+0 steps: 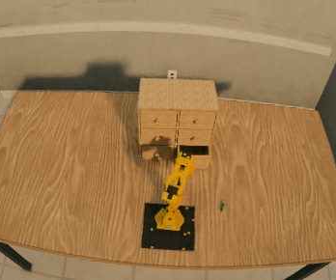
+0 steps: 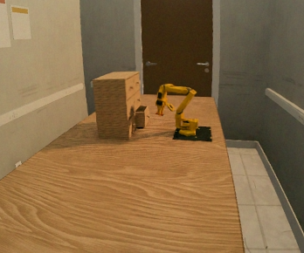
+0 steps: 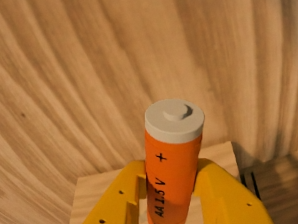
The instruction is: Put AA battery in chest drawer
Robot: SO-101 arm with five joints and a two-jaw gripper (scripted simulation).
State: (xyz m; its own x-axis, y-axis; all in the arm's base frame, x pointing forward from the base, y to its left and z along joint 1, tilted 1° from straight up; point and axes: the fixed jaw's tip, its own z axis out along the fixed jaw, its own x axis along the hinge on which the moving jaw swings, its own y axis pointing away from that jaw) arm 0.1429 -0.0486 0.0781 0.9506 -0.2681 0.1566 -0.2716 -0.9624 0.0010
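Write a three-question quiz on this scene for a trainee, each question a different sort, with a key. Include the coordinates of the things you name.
1. True or false: the battery (image 3: 172, 170) is between the gripper's (image 2: 160, 113) (image 3: 171, 177) fingers.
2. Multiple choice: which drawer of the chest (image 1: 178, 94) (image 2: 111, 105) stands open?
a) top left
b) bottom right
c) top right
3. Fill in the blank: the small thing lying on the table to the right of the arm's black base plate (image 1: 151, 241) (image 2: 206, 136), in the top view, is coloured ____.

Key: 1. true; 2. b; 3. green
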